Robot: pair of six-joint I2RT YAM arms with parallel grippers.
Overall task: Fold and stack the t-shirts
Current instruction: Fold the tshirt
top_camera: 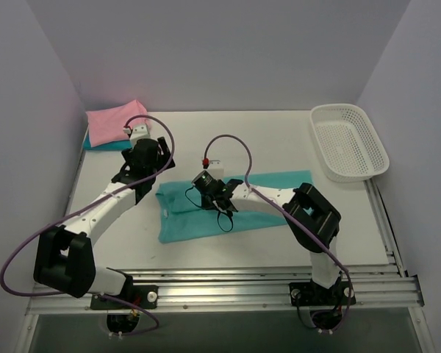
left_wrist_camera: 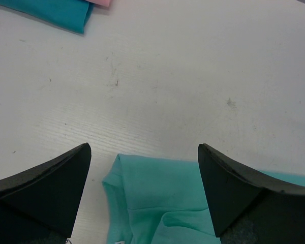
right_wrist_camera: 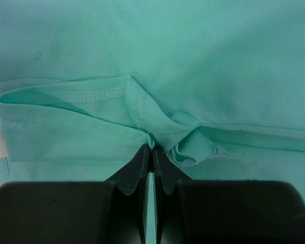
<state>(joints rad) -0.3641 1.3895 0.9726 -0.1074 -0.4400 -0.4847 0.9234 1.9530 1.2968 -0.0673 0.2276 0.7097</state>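
Three soft cloth shirts lie on the white table [top_camera: 279, 143]. A teal-green shirt [top_camera: 187, 220] is spread flat in a long rough rectangle across the middle. A folded pink shirt [top_camera: 112, 121] sits on a darker teal-blue shirt [top_camera: 106, 145] in the far left corner, close to the wall. The right pincer [right_wrist_camera: 152, 152] is closed tight on a puckered fold of the teal-green shirt beside a stitched hem, and the smooth cloth bunches into small ridges at its tips. The left pincer [left_wrist_camera: 143, 147] stands wide and grips nothing, its black wedge-shaped fingers [left_wrist_camera: 61, 178] above the rounded left end of the same shirt. Bare, faintly ribbed tabletop stretches beyond that end toward the stack. A white plastic mesh basket [top_camera: 349, 140], oval-cornered, sits at the far right edge, well apart from the cloth.
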